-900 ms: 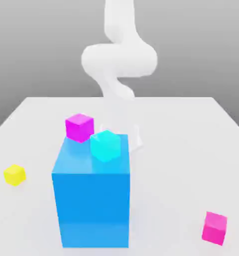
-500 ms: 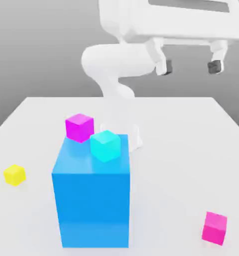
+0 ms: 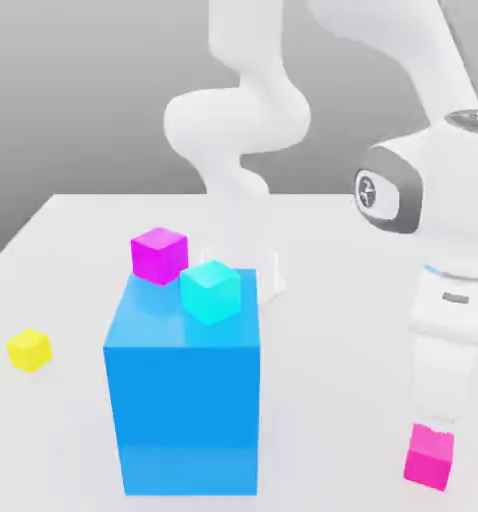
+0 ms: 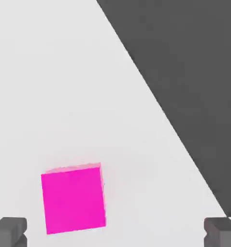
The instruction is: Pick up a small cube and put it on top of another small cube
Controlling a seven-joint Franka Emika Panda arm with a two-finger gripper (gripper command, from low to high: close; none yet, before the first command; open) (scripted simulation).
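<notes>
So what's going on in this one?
The robot arm's gripper hangs open just above the small hot-pink cube, which sits on the table near its front corner, not yet grasped. A cyan cube and a magenta cube rest on the big blue block; a yellow cube sits elsewhere.

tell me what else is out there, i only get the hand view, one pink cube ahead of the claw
Observer: A yellow cube sits alone on the table, at the exterior view's left.
Operator: anything else to stack on
Observer: A cyan cube rests on top of a big blue block, mid-table.
Operator: where on the table is my pink one
Observer: The hot-pink cube lies at the exterior view's right, near the front edge, with the open claw right above it.
</notes>
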